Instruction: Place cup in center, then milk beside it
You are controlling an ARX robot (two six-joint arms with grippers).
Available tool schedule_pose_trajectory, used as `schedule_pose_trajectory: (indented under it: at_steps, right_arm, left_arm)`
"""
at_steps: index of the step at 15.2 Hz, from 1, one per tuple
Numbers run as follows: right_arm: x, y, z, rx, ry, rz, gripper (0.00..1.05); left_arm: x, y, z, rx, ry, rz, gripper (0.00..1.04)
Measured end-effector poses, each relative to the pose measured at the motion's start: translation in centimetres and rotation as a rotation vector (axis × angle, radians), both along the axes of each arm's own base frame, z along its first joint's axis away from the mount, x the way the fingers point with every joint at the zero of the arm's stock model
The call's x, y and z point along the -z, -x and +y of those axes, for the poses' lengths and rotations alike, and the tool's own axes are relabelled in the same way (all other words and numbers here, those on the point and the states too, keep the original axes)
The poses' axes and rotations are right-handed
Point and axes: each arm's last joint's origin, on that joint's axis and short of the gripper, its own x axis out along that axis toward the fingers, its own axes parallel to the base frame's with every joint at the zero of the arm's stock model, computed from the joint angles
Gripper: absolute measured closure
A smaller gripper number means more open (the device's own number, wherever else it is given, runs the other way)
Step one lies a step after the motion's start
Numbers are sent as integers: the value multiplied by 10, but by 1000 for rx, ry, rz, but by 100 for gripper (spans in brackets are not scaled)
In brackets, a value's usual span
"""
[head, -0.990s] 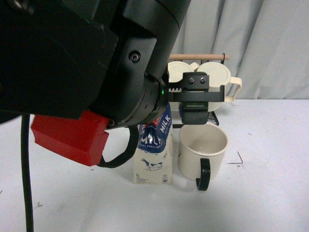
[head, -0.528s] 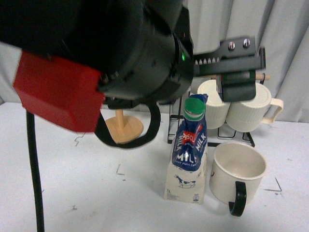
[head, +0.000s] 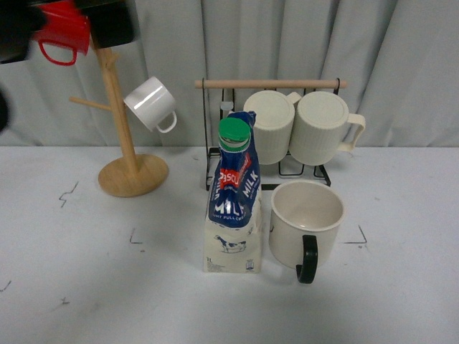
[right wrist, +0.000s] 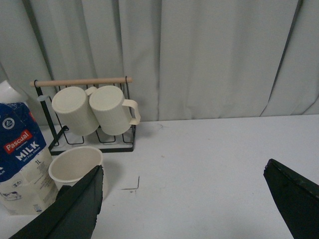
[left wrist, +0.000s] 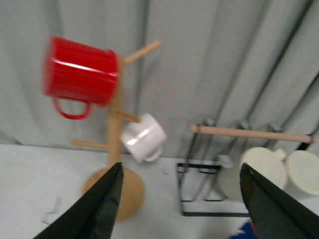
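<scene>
Milk carton upright, frame center, touching cup on its right. Carton tall, tippy, walls soft: grip mid-body. Cup rigid, breakable: take by rim or handle. Both grippers spread wide, empty.

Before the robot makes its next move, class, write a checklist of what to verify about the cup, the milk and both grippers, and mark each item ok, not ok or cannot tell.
1. Cup upright on the table, handle toward the camera: ok.
2. Milk upright, green cap on: ok.
3. Milk beside the cup, on its left in the front view: ok.
4. Whether carton and cup touch: cannot tell.
5. Left gripper open, holding nothing: ok.
6. Right gripper open, holding nothing: ok.
</scene>
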Motion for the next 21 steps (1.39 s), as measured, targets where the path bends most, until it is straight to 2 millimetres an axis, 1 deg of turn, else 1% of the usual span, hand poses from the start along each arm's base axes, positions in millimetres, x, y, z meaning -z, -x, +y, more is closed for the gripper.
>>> schedule_pose_trajectory:
  at_steps: [1, 2, 3, 4, 6, 10, 12, 16, 19, 21]
  right_arm:
    - [0, 0, 0, 0, 0, -1, 6]
    - [0, 0, 0, 0, 0, -1, 6]
    - [0, 0, 0, 0, 0, 0, 6]
    - [0, 0, 0, 0, 0, 0, 6]
    - [0, 0, 0, 0, 0, -1, 6]
    - [0, 0, 0, 0, 0, -1, 6]
    - [0, 0, 0, 0, 0, 0, 6]
    - [0, 0, 0, 0, 0, -1, 6]
    - [0, 0, 0, 0, 0, 0, 6]
    - [0, 0, 0, 0, 0, -1, 6]
  left_arm:
    - [-1, 24, 36, -37, -66, -64, 54]
    - [5, 41, 48, -35, -89, -88, 71]
    - [23, 54, 54, 0, -117, -47, 87]
    - [34, 65, 61, 0, -126, -25, 101]
    - [37, 79, 71, -20, -123, -51, 103]
    - [53, 107, 82, -12, -125, -41, 103]
    - [57, 115, 93, -11, -124, -43, 103]
    - [63, 128, 93, -7, -125, -40, 103]
    - [66, 131, 93, -9, -124, -78, 103]
    - [68, 132, 93, -8, -124, -63, 103]
